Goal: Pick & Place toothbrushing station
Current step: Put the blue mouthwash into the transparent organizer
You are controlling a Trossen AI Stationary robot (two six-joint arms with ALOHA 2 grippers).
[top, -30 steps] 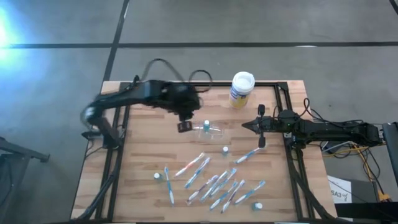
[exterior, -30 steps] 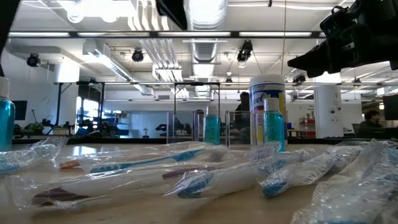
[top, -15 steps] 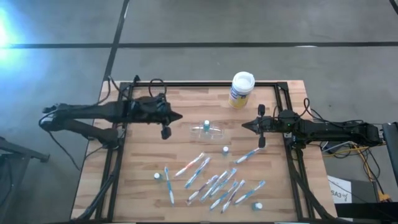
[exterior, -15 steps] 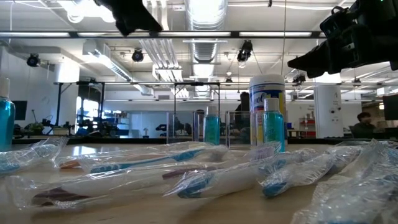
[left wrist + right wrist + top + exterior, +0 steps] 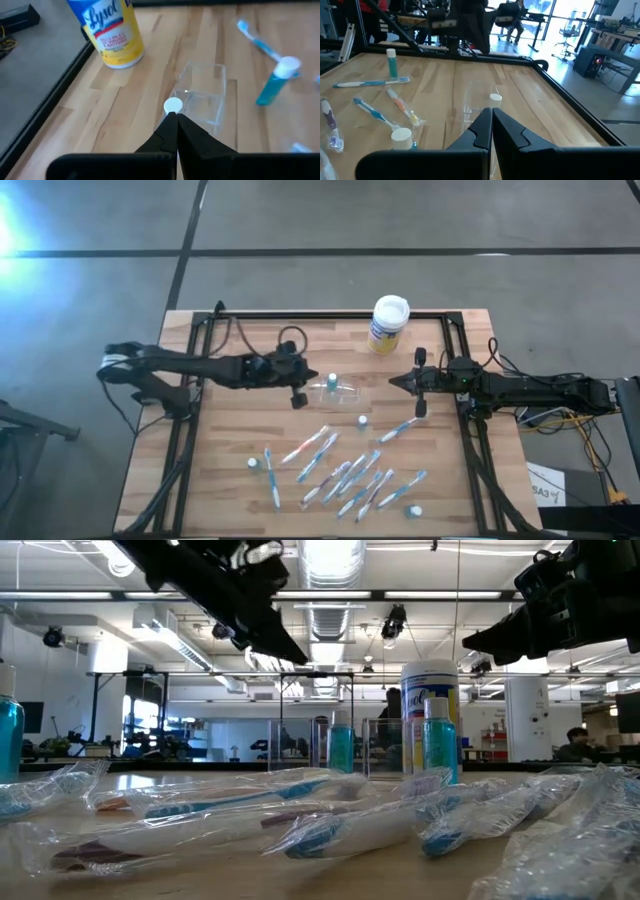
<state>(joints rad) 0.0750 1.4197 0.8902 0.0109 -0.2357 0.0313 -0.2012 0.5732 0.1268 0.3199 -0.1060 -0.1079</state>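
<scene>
Nearest the low camera lie the wrapped toothbrushes (image 5: 345,470), scattered on the table's near half. Beyond them stands the clear plastic holder (image 5: 337,389), mid-table. The left gripper (image 5: 302,378), fingers pressed together and empty, hovers just beside it; the right gripper (image 5: 396,382), likewise closed, waits opposite. Farthest, the yellow canister (image 5: 110,31) reads "Lysol".

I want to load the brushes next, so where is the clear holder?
In the high view the clear holder sits mid-table, between the two grippers, with a small tube by it.
</scene>
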